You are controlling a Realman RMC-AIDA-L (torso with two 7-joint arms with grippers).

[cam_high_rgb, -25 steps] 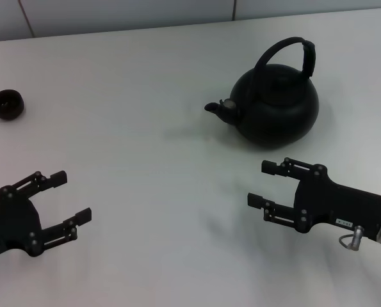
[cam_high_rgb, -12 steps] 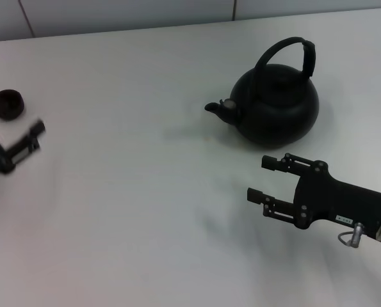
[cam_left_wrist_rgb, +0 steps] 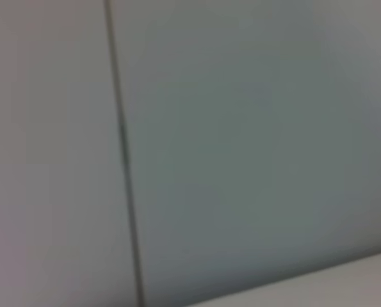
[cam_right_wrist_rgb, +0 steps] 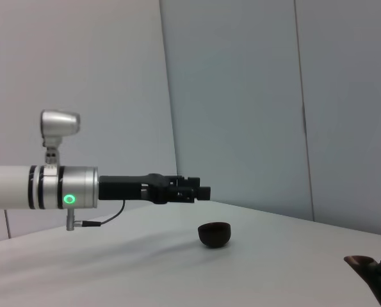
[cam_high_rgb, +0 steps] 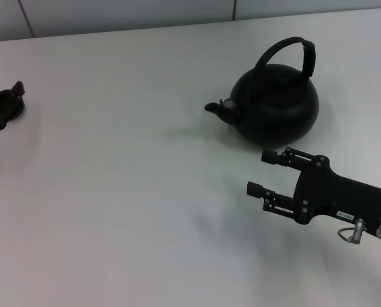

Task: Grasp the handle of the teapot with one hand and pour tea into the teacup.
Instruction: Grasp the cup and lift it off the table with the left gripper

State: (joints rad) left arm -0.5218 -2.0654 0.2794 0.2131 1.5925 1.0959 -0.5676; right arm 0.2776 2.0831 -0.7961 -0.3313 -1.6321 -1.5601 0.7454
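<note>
The matte black teapot [cam_high_rgb: 280, 109] stands upright at the right rear of the white table, its spout [cam_high_rgb: 217, 109] pointing left and its arched handle [cam_high_rgb: 286, 46] standing up. My right gripper [cam_high_rgb: 259, 171] is open and empty, hovering just in front of the teapot and apart from it. The tiny dark teacup [cam_right_wrist_rgb: 214, 234] sits at the table's far left. My left gripper [cam_high_rgb: 4, 102] is open and hovers over the cup at the head view's left edge, largely covering it there. In the right wrist view it [cam_right_wrist_rgb: 195, 190] is above the cup, apart from it.
The white table [cam_high_rgb: 132, 192] ends at a grey panelled wall [cam_high_rgb: 113, 13] along the back. The left wrist view shows wall panels [cam_left_wrist_rgb: 241, 128] and a strip of the table. The spout tip shows at the right wrist view's corner [cam_right_wrist_rgb: 369, 265].
My left gripper has swung from the front left of the table back and left, over the teacup. The right gripper has barely shifted. The teapot and cup have not moved.
</note>
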